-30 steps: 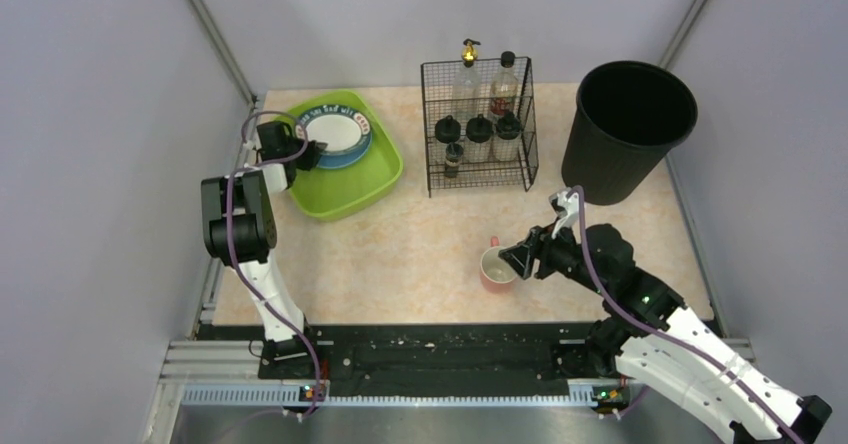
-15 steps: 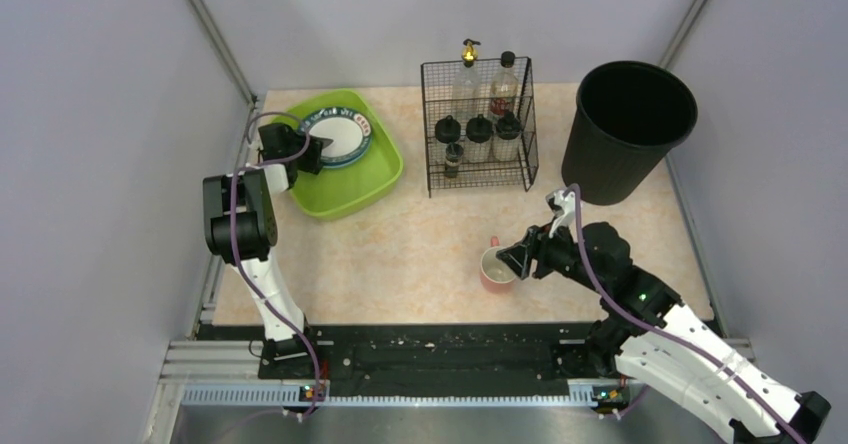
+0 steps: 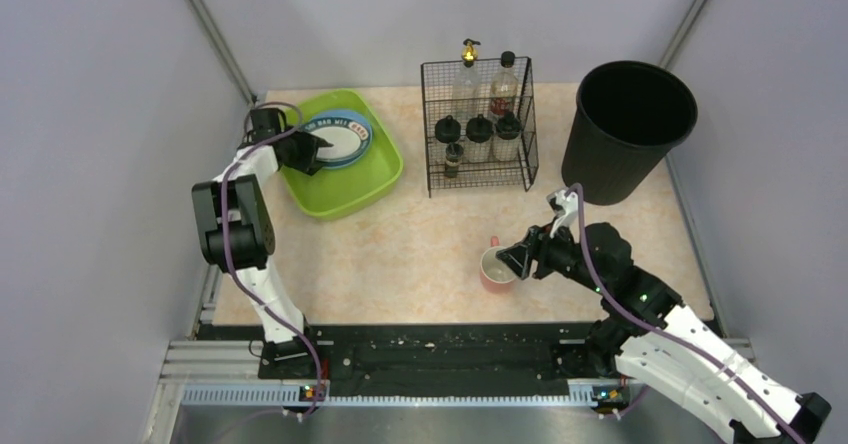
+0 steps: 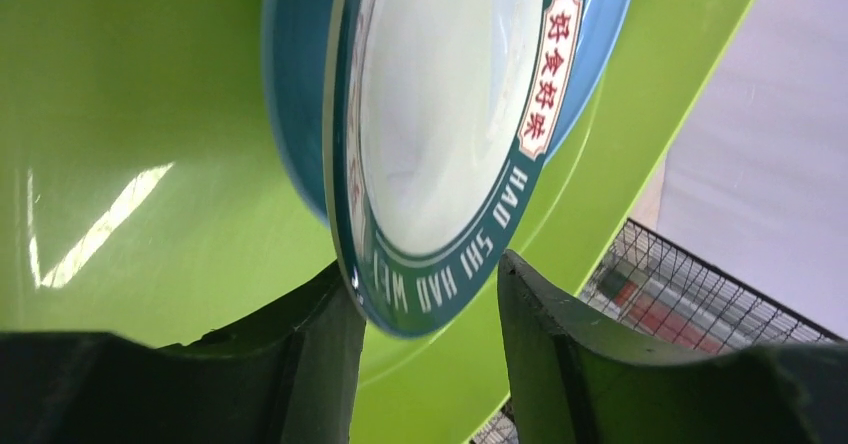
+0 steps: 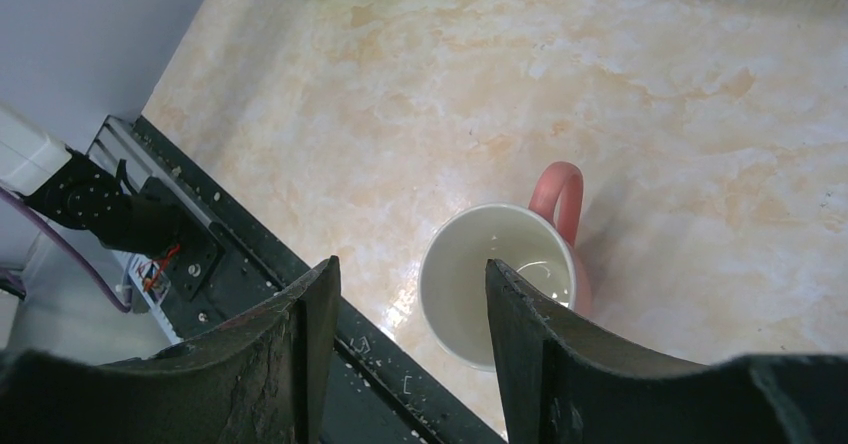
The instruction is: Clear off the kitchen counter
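The kitchen counter (image 3: 420,234) is a beige-pink stone-look top. A white plate with a teal lettered rim (image 3: 340,136) lies on a blue plate in the lime-green tub (image 3: 350,189). My left gripper (image 3: 312,149) is at the plate's left edge. In the left wrist view the plate's rim (image 4: 450,114) sits between my open fingers; it is close against the left finger (image 4: 320,354) and apart from the right one. A pink mug (image 3: 497,267) stands upright on the counter. My right gripper (image 3: 515,259) is open just above it, and the mug (image 5: 500,279) shows between and below the fingers.
A black wire rack (image 3: 480,124) with bottles and jars stands at the back middle. A black bin (image 3: 628,129) stands at the back right. The black rail strip (image 3: 440,354) runs along the near edge, close to the mug.
My left arm has swung its wrist and elbow leftward at the tub, and the plate has stayed in about the same place. The right gripper and the mug have barely moved.
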Available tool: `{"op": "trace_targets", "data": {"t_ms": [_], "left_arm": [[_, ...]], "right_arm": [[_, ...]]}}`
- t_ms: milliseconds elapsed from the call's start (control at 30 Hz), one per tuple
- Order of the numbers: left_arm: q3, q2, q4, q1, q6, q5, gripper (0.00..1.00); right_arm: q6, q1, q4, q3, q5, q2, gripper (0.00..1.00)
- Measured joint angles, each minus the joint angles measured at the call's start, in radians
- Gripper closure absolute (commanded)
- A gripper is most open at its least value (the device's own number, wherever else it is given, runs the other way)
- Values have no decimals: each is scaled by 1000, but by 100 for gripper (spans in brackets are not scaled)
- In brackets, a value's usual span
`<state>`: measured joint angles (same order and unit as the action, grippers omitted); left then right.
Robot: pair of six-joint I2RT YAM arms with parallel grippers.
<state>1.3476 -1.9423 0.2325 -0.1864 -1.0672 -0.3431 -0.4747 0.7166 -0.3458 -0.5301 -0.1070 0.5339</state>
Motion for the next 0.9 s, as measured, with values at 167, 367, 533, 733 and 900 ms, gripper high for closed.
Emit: {"op": "trace_targets", "data": {"t_ms": [167,367,533,733,900], "left_arm": [[13,74,125,-3,44,0,46],[13,160,197,-4,84,-23,47],[-80,283,178,-4,110,-66,47],[-232,441,164,4,157,-118,46],[-300,544,173,43,230,-134,48]], "right_arm": [[-2,0,-6,0,0,6,45],[-17,0,-26,-1,1,17,45],[-18,0,-73,-22,2,39,44],[-6,0,-119,-59,35,37,42],[11,0,-143,-78,70,36,41]]}}
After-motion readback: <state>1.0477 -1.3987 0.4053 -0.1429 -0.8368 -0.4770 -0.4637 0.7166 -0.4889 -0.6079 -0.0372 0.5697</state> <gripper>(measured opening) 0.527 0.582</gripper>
